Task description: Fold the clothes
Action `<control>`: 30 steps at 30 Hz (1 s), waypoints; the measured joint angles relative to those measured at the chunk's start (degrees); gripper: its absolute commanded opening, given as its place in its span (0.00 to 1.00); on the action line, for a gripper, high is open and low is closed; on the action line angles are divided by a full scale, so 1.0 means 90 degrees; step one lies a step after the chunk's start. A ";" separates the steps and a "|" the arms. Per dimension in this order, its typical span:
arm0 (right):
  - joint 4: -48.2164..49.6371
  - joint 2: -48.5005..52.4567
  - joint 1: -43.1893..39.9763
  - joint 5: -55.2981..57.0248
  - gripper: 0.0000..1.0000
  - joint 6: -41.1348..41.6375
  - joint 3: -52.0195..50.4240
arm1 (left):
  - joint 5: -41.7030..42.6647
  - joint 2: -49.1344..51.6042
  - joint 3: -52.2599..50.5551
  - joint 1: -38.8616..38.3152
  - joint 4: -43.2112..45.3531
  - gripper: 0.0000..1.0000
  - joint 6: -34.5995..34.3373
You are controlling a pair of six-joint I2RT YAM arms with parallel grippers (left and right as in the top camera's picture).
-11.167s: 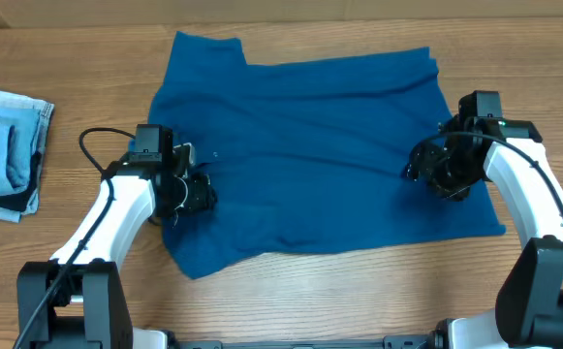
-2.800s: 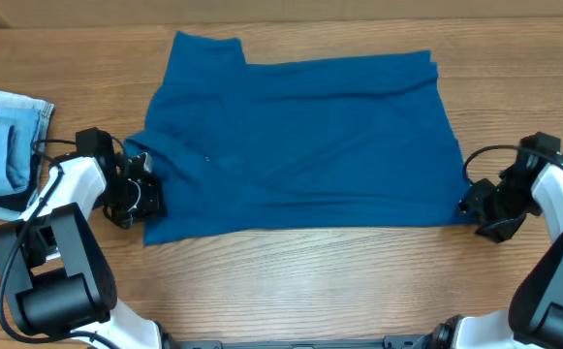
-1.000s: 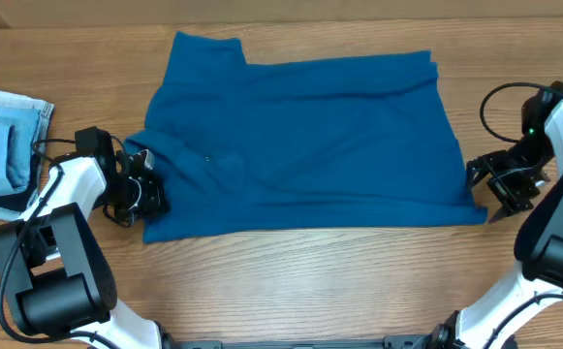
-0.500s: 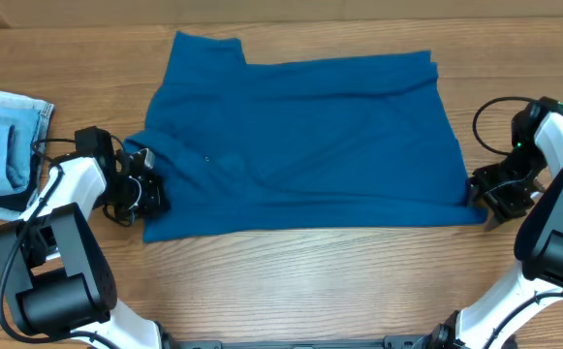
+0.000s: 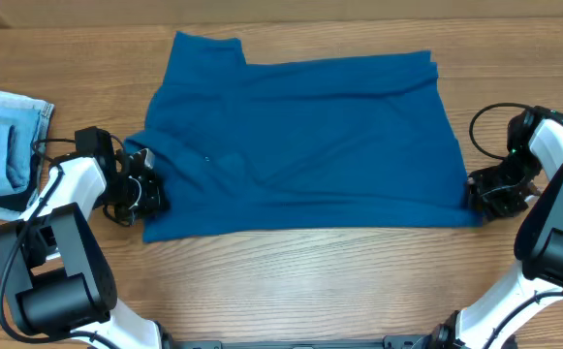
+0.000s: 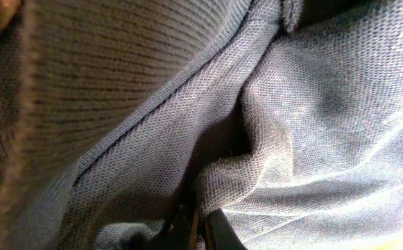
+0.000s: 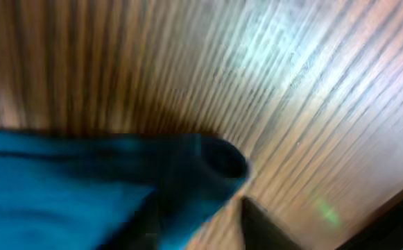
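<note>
The clothes point(image 5: 305, 145), a deep teal-blue shirt, lie flat across the middle of the wooden table, collar end to the left. My left gripper point(image 5: 138, 197) sits at the shirt's lower left corner. In the left wrist view its jaws point(image 6: 195, 226) are shut on a pinched ridge of the knit fabric point(image 6: 270, 139), which fills the frame. My right gripper point(image 5: 482, 194) is at the shirt's lower right corner. The blurred right wrist view shows that rolled corner point(image 7: 218, 163) lying between the jaws of the right gripper point(image 7: 204, 217), with bare wood filling most of the view.
A pale blue denim stack point(image 5: 5, 145) with a dark edge lies at the table's far left, close to the left arm. Bare wood table point(image 5: 291, 281) runs in front of the shirt. Both arm bases stand at the near edge.
My right gripper has moved right and down onto the shirt's lower right corner, and its jaws have narrowed around it. The left gripper has moved left and shut, and the shirt's lower edge has shifted.
</note>
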 measured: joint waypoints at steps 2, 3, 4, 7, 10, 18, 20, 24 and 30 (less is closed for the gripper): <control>-0.0015 0.0000 0.0000 -0.0012 0.04 0.0039 -0.0002 | 0.0002 0.0000 0.0000 0.0000 0.0000 0.04 0.0000; -0.0032 0.0000 0.0000 -0.0012 0.04 0.0044 -0.0002 | 0.0002 0.0000 0.0000 0.0000 0.0000 0.04 0.0000; -0.0036 0.0000 0.0000 -0.0007 0.04 0.0039 -0.0002 | 0.0002 0.0000 0.0000 0.0000 0.0000 0.04 -0.0002; -0.0034 0.0000 0.0000 -0.0012 0.04 0.0046 -0.0005 | 0.0002 0.0000 0.0000 0.0000 0.0002 0.04 0.0000; 0.0000 0.0000 0.0000 -0.0061 0.04 0.0049 -0.0002 | 0.0002 0.0000 0.0000 0.0000 0.0000 0.05 0.0000; 0.0296 0.0002 0.0000 -0.0704 0.04 -0.0100 0.0758 | 0.0002 0.0000 -0.0002 0.0000 0.0000 0.05 0.0000; 0.0301 0.0002 0.0000 -0.0782 0.04 -0.0100 0.0935 | 0.0002 0.0000 -0.0002 0.0000 0.0002 0.05 0.0000; 0.0561 0.0002 0.0000 -0.0850 0.04 -0.0102 0.0988 | 0.0005 0.0000 -0.0002 0.0000 0.0027 0.05 0.0000; 0.1200 0.0002 0.0000 -0.0896 0.04 -0.0095 0.0993 | 0.0029 0.0000 -0.0005 0.0000 0.0080 0.05 0.0000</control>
